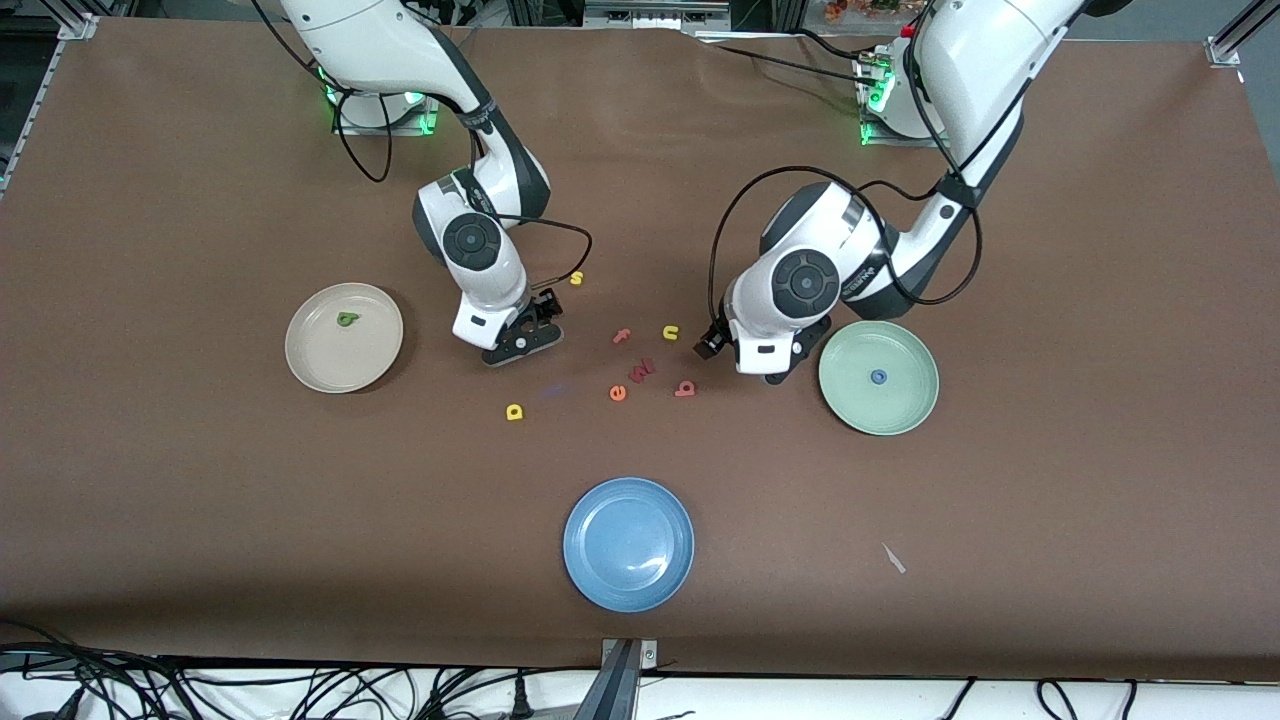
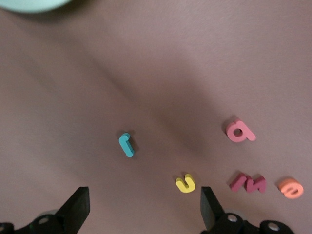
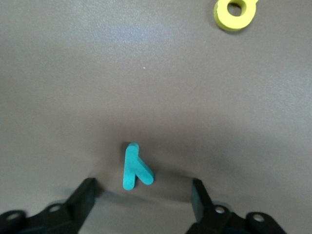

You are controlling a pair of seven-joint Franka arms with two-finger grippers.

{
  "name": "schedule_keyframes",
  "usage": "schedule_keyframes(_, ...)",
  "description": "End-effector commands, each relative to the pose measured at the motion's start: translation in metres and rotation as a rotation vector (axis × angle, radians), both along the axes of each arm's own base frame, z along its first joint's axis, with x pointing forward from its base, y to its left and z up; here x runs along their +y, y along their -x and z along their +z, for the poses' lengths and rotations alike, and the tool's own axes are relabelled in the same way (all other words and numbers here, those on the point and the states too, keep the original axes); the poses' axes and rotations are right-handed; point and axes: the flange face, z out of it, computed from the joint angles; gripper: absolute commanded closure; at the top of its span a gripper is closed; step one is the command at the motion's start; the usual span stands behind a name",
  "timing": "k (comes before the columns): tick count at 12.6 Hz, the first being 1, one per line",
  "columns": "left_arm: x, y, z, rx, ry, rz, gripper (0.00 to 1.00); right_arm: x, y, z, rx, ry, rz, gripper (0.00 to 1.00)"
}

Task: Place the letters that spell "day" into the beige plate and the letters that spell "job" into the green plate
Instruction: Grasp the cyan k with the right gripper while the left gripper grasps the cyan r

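The beige plate [image 1: 330, 362] holds the green a [image 1: 346, 319]. On the green plate [image 1: 902, 402] lies the blue o [image 1: 878, 377]. My right gripper [image 1: 538, 320] [image 3: 142, 190] is low over the table and open, with the teal y [image 3: 135, 168] lying flat between its fingertips, touching neither. The yellow d [image 1: 514, 411] [image 3: 235, 12] lies nearer the front camera. My left gripper [image 1: 708, 346] [image 2: 144, 199] is open beside the green plate, with nothing between its fingers. The teal j [image 2: 126, 145] and salmon b [image 1: 685, 388] [image 2: 240, 131] lie on the table close to it.
Loose letters lie between the grippers: yellow s [image 1: 576, 279], pink f [image 1: 622, 336], yellow u [image 1: 670, 332] [image 2: 185, 183], a maroon letter [image 1: 642, 370] and orange e [image 1: 618, 393]. A blue plate [image 1: 628, 543] sits nearer the front camera.
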Motion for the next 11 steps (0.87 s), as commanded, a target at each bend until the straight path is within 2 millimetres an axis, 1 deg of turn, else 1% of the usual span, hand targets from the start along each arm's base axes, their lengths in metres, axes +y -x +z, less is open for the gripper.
schedule_keyframes(1,-0.002,0.026,-0.019,-0.028,-0.029,0.050,0.00,0.006,-0.005,0.001,-0.021,-0.002,0.023,0.20)
schedule_keyframes(2,-0.002,0.032,-0.026,-0.056,-0.056,0.051,0.00,0.009,-0.008,0.004,-0.030,-0.008,0.023,0.24)
schedule_keyframes(4,-0.021,0.058,-0.046,-0.127,-0.106,0.079,0.00,0.008,-0.012,0.001,-0.031,-0.006,0.017,0.25)
schedule_keyframes(5,-0.021,0.062,-0.055,-0.148,-0.138,0.085,0.05,0.008,-0.013,-0.003,-0.031,-0.005,0.015,0.25)
schedule_keyframes(6,-0.021,0.064,-0.062,-0.154,-0.158,0.097,0.19,0.009,-0.013,-0.003,-0.033,-0.006,0.017,0.29)
schedule_keyframes(7,-0.022,0.067,-0.068,-0.144,-0.163,0.105,0.30,0.009,-0.013,-0.003,-0.033,-0.006,0.017,0.35)
schedule_keyframes(8,-0.021,0.066,-0.070,-0.140,-0.165,0.108,0.42,0.008,-0.014,-0.003,-0.033,-0.006,0.016,0.40)
schedule_keyframes(9,-0.021,0.067,-0.074,-0.134,-0.166,0.108,0.48,0.008,-0.014,-0.004,-0.032,-0.005,0.014,0.51)
schedule_keyframes(10,-0.020,0.068,-0.078,-0.127,-0.167,0.109,0.49,0.007,-0.013,-0.005,-0.028,-0.004,0.004,0.68)
schedule_keyframes(11,-0.018,0.067,-0.080,-0.126,-0.170,0.110,0.49,0.007,-0.013,-0.005,-0.027,-0.005,0.003,0.71)
